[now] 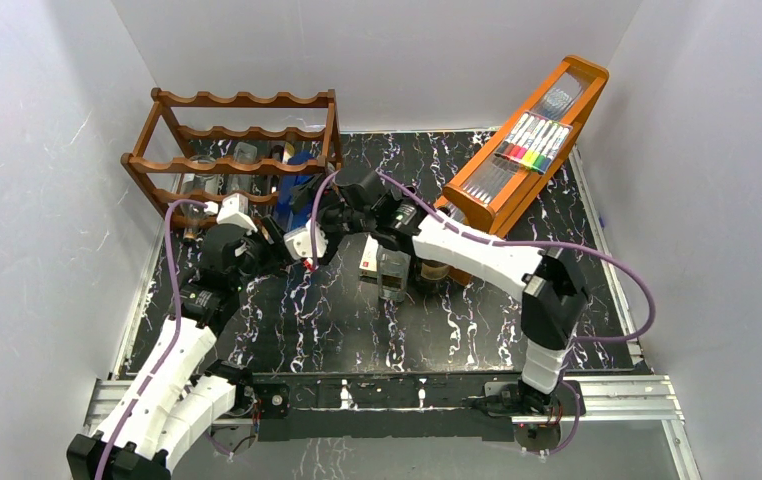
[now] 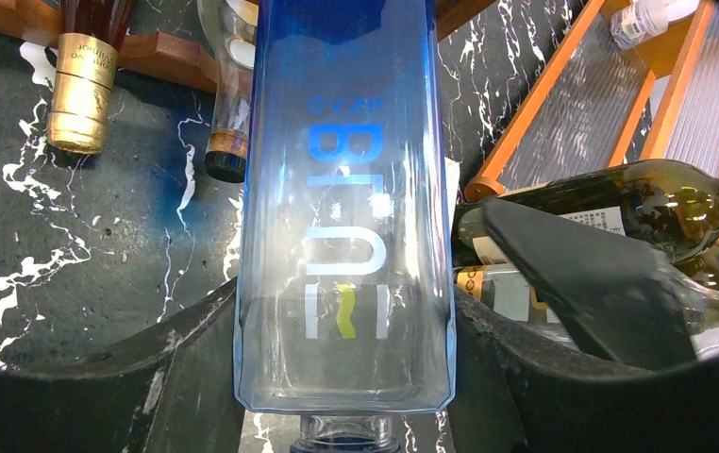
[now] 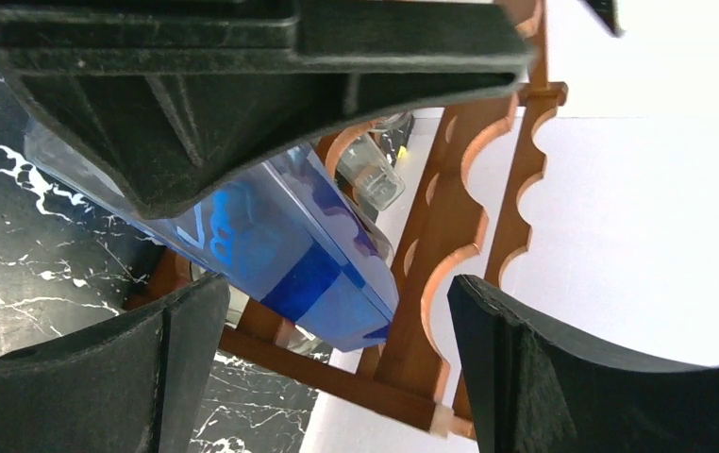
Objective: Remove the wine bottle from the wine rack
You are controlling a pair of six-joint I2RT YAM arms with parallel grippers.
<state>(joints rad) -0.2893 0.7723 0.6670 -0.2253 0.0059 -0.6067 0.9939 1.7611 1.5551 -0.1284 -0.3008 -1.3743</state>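
The wine bottle [image 2: 344, 189] is a square, clear blue one with white lettering. My left gripper [image 2: 344, 377] is shut on its upper body, one finger [image 2: 186, 359] pressed on each flat side, neck toward the camera. The bottle's far end reaches the dark brown wine rack [image 1: 237, 150] at its lower right [image 1: 300, 183]. My right gripper [image 3: 337, 377] stands open just beside it, the blue bottle [image 3: 290, 255] above the gap and touching neither finger. The rack's scalloped rails [image 3: 450, 245] rise behind it.
A gold-capped bottle [image 2: 82, 90] and a clear dark-capped bottle [image 2: 226, 142] lie in the rack. A dark green bottle [image 2: 639, 203] lies to the right. The slanted orange marker stand [image 1: 527, 140] is at the back right, with a small box [image 1: 382, 265] mid-table. White walls close in.
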